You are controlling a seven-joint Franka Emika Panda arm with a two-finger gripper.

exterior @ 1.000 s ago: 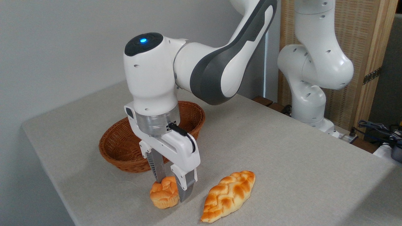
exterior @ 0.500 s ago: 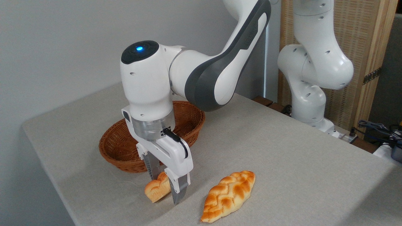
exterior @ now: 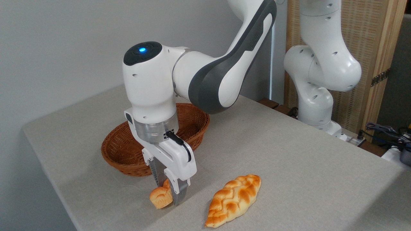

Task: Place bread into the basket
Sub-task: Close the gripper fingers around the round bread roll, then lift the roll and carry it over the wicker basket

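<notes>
Spreading under everything, the grey cloth-covered surface carried the scene, with the white arm bent low over its near edge. The oval brown wicker basket sat behind the jaws, its hollow showing only weave. A braided pointed loaf lay to the right, apart. The jaws were partly open and closing, squeezing the bread, a small golden-orange bun pinched narrow and folded, its paler base down at the surface, just in front of the basket.
</notes>
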